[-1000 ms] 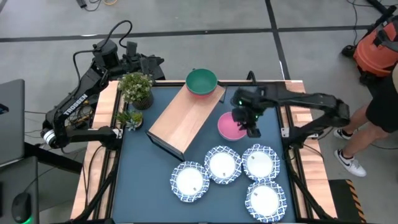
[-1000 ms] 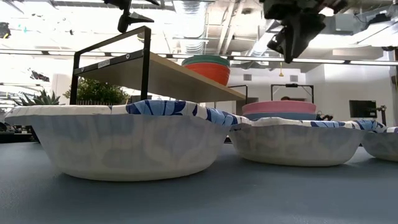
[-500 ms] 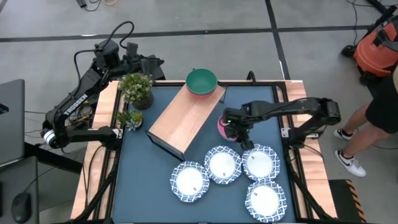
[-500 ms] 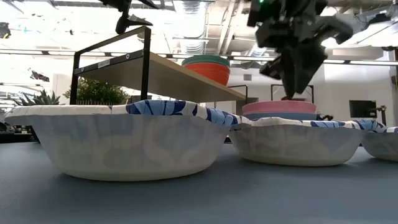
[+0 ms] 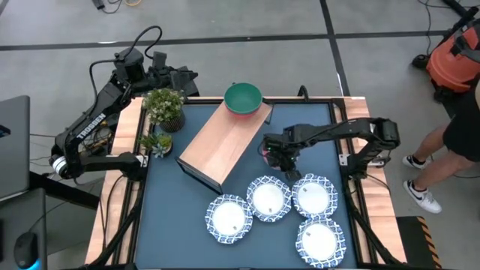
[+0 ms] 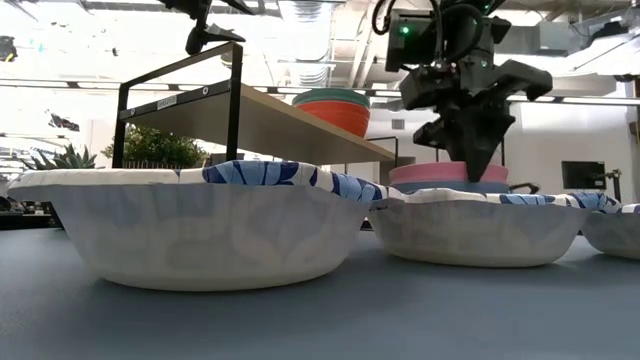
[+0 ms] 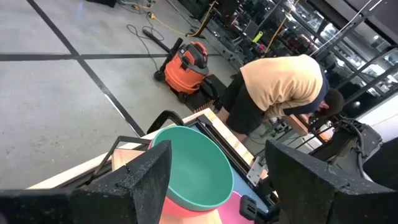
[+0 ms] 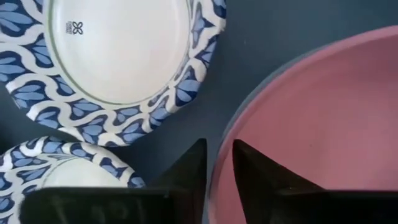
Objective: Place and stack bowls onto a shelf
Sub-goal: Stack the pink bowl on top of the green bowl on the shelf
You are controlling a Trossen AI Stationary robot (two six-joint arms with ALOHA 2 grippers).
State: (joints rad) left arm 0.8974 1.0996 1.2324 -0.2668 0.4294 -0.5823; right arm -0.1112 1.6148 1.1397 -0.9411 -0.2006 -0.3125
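Rim grasp is the step in hand: the right gripper (image 5: 283, 157) has one finger on each side of the pink bowl's (image 8: 311, 130) near rim, one inside, one outside. To do it well, I would seat the rim deep between the fingers before squeezing, then lift straight up. In the low view the pink bowl (image 6: 448, 172) sits nested in a light blue bowl (image 6: 452, 186), so the pair may come up together or part midway; a slow, level lift would show which. The carry toward the shelf (image 5: 223, 142) should clear the patterned bowls.

Nearest the worktop's front edge lie four patterned bowls (image 5: 229, 218), spread over the front right part, all apart from the shelf. Behind them, right of the worktop's middle, stands the pink bowl, just beside the shelf's right side.

The right gripper is narrowed around that rim, a slim gap between its fingers (image 8: 186, 168); whether they pinch it I cannot tell.

On the shelf's far end sits a green bowl (image 5: 243, 98), nested in a red bowl (image 6: 336, 117). The left gripper (image 7: 217, 180) waits wide apart and empty beyond the far left corner.
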